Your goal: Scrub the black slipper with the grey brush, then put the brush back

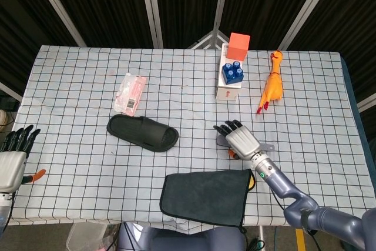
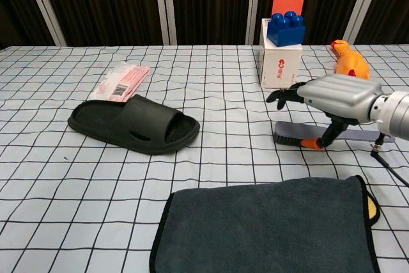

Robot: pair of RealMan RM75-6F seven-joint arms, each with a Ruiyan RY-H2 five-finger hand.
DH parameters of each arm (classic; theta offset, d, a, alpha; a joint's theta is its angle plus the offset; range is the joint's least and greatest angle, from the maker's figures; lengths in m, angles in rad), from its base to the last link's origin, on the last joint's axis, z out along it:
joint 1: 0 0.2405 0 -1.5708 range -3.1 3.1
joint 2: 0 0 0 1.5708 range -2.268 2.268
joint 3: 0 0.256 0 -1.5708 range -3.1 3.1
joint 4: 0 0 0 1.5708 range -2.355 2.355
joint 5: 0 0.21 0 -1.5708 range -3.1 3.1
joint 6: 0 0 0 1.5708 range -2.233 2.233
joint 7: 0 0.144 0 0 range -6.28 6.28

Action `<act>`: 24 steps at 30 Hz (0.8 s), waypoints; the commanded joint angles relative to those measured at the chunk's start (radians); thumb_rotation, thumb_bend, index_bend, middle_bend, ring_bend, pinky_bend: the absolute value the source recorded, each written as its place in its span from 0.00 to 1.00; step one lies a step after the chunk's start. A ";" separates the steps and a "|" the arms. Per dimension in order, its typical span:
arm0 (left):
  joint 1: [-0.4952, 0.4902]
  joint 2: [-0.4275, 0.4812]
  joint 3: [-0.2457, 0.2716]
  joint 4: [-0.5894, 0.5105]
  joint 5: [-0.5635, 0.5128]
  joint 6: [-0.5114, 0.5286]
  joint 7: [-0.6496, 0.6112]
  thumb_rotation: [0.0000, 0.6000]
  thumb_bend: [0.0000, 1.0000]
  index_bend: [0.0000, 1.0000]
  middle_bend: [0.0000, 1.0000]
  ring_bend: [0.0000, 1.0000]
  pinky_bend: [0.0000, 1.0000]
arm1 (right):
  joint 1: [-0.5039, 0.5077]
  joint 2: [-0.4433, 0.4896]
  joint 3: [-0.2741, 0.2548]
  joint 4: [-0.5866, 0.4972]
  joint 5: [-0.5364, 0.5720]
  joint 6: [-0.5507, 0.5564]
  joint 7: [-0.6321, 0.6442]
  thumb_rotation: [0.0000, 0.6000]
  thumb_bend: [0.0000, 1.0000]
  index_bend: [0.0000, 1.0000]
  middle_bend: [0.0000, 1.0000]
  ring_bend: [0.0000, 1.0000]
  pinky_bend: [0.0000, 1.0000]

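The right hand (image 2: 332,97) hovers over the grey brush (image 2: 319,136), fingers spread; its thumb may be touching the brush, hard to tell. Next it must close on the handle. The black slipper (image 2: 134,124) lies well to the left. The left hand (image 1: 13,160) waits spread at the checked table's (image 1: 188,86) near-left edge. Dark curtains hang behind.
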 commanded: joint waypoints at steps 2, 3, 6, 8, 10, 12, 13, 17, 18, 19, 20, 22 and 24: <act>-0.003 -0.001 0.000 -0.008 -0.009 -0.009 0.015 1.00 0.05 0.00 0.00 0.00 0.00 | 0.000 0.004 -0.012 0.013 0.001 0.006 0.026 1.00 0.39 0.21 0.26 0.17 0.20; -0.004 -0.002 0.000 -0.009 -0.009 -0.008 0.017 1.00 0.05 0.00 0.00 0.00 0.00 | -0.001 0.005 -0.015 0.016 0.001 0.007 0.029 1.00 0.39 0.22 0.27 0.17 0.20; -0.004 -0.002 0.001 -0.012 -0.007 -0.007 0.022 1.00 0.05 0.00 0.00 0.00 0.00 | -0.005 0.008 -0.025 0.022 0.000 0.016 0.036 1.00 0.39 0.23 0.28 0.18 0.20; -0.004 -0.003 0.002 -0.012 -0.007 -0.008 0.023 1.00 0.05 0.00 0.00 0.00 0.00 | -0.007 0.010 -0.029 0.024 0.003 0.020 0.037 1.00 0.39 0.23 0.28 0.18 0.20; -0.006 -0.004 0.003 -0.012 -0.007 -0.010 0.025 1.00 0.05 0.00 0.00 0.00 0.00 | -0.006 0.012 -0.031 0.025 0.009 0.018 0.037 1.00 0.40 0.23 0.28 0.18 0.20; -0.008 -0.004 0.003 -0.012 -0.007 -0.013 0.026 1.00 0.05 0.00 0.00 0.00 0.00 | -0.006 0.013 -0.033 0.026 0.013 0.015 0.037 1.00 0.40 0.23 0.28 0.18 0.20; -0.008 -0.004 0.004 -0.012 -0.007 -0.014 0.026 1.00 0.05 0.00 0.00 0.00 0.00 | -0.006 0.014 -0.034 0.027 0.014 0.014 0.037 1.00 0.40 0.23 0.28 0.18 0.20; -0.011 -0.006 0.003 -0.009 -0.012 -0.020 0.026 1.00 0.05 0.00 0.00 0.00 0.00 | -0.006 0.010 -0.038 0.038 0.026 0.010 0.039 1.00 0.40 0.24 0.29 0.19 0.21; -0.012 -0.006 0.003 -0.009 -0.013 -0.022 0.025 1.00 0.05 0.00 0.00 0.00 0.00 | -0.006 0.009 -0.039 0.042 0.028 0.008 0.039 1.00 0.40 0.26 0.30 0.20 0.21; -0.013 -0.006 0.003 -0.009 -0.014 -0.024 0.026 1.00 0.05 0.00 0.00 0.00 0.00 | -0.005 0.007 -0.041 0.048 0.032 0.004 0.038 1.00 0.40 0.26 0.31 0.20 0.21; -0.013 -0.006 0.003 -0.008 -0.014 -0.025 0.026 1.00 0.05 0.00 0.00 0.00 0.00 | -0.004 0.005 -0.042 0.052 0.034 0.002 0.037 1.00 0.41 0.27 0.32 0.21 0.21; -0.014 -0.007 0.003 -0.008 -0.016 -0.027 0.027 1.00 0.05 0.00 0.00 0.00 0.00 | -0.004 0.003 -0.045 0.060 0.038 -0.001 0.037 1.00 0.42 0.28 0.33 0.21 0.21; -0.015 -0.008 0.003 -0.007 -0.020 -0.029 0.031 1.00 0.05 0.00 0.00 0.00 0.00 | -0.004 0.004 -0.050 0.065 0.041 -0.007 0.035 1.00 0.42 0.29 0.34 0.21 0.21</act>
